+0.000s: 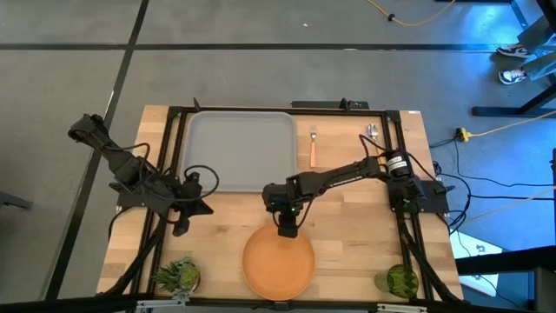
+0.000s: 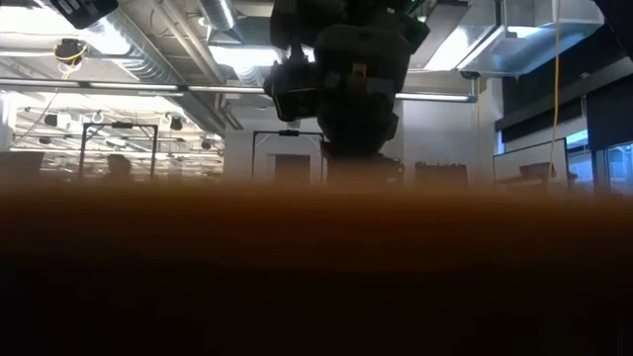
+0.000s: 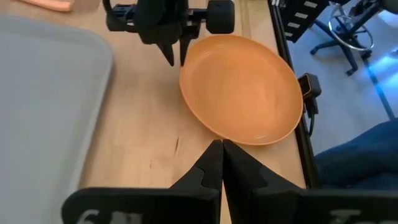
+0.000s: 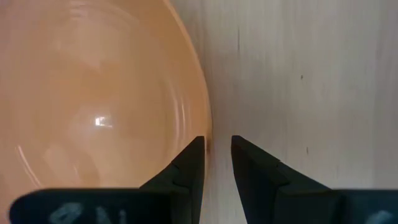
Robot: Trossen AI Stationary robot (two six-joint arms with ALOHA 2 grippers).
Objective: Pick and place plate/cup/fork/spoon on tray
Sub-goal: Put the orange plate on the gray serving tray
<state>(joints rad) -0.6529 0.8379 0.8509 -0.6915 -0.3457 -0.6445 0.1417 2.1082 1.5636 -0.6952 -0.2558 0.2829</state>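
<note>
The orange plate (image 1: 278, 263) lies flat on the table near its front edge, and also shows in the left wrist view (image 3: 242, 87). My right gripper (image 1: 287, 229) points down over the plate's far rim (image 4: 209, 127). It is slightly open, one finger (image 4: 189, 163) over the plate's inside and the other (image 4: 252, 163) over the bare wood outside, with a gap still showing. My left gripper (image 3: 222, 144) is shut and empty, to the left of the plate (image 1: 181, 228). The grey tray (image 1: 243, 149) lies at the far middle. The fork (image 1: 313, 149) and spoon (image 1: 372, 133) lie to its right. The green cup (image 1: 401, 280) stands at the front right.
A spiky green plant-like object (image 1: 178, 275) sits at the front left corner. A black frame (image 1: 174, 156) runs along the table's edges. In the low view the plate (image 2: 316, 267) fills the lower half, with my right gripper (image 2: 341, 99) above it.
</note>
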